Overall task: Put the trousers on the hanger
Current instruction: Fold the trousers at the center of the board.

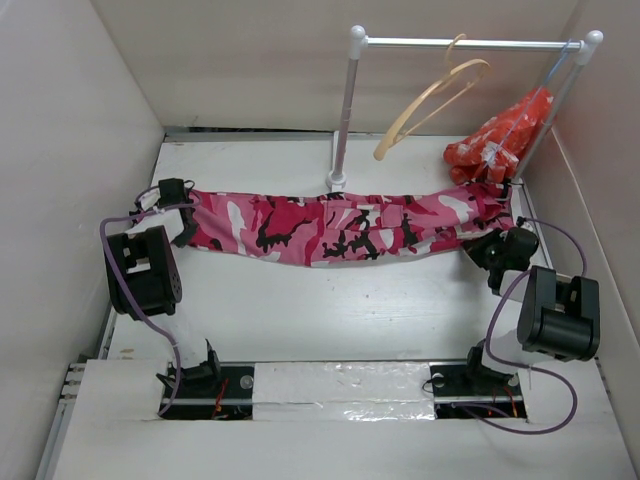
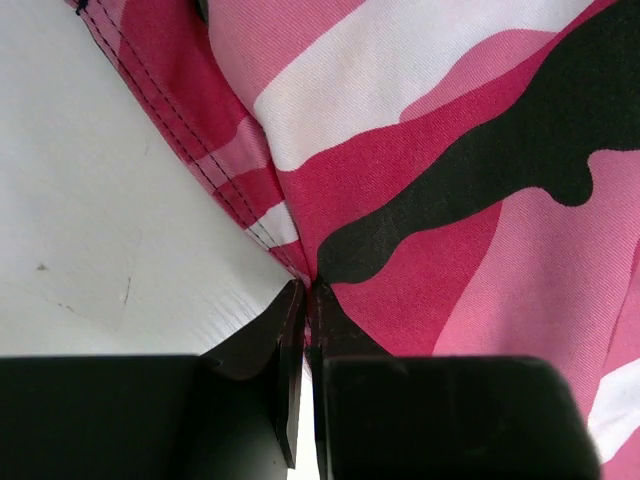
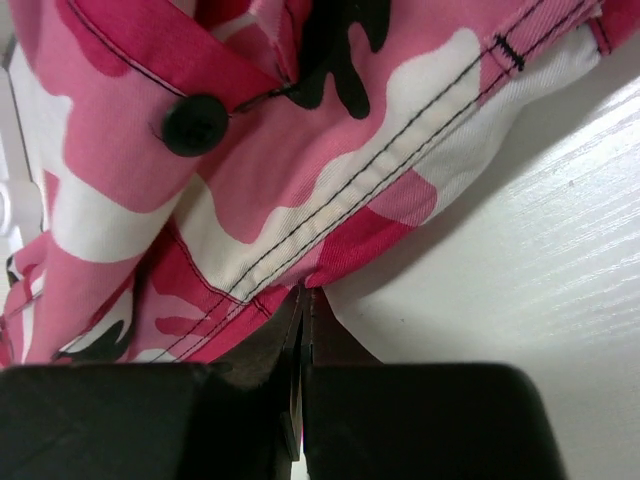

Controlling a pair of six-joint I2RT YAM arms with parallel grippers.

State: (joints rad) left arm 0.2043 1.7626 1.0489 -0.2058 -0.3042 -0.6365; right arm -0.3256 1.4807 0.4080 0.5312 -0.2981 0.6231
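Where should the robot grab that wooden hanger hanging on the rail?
Probably the low end of the wooden hanger, coming from the robot's side. That end dangles free below the rail, while the hook sits over the rail and the orange-red cloth crowds the right.

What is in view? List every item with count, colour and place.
table: one, white, beneath all.
clothes rack: one, white posts, metal rail, far right.
wooden hanger: one, light tan, tilted on the rack's rail.
cloth: one, orange-red with white print, under the rail's right end.
trousers: one, pink-red-white-black camouflage, stretched across the table's middle.
left hand: one, black, shut on the trousers' left end.
right hand: one, black, shut on the trousers' right end.
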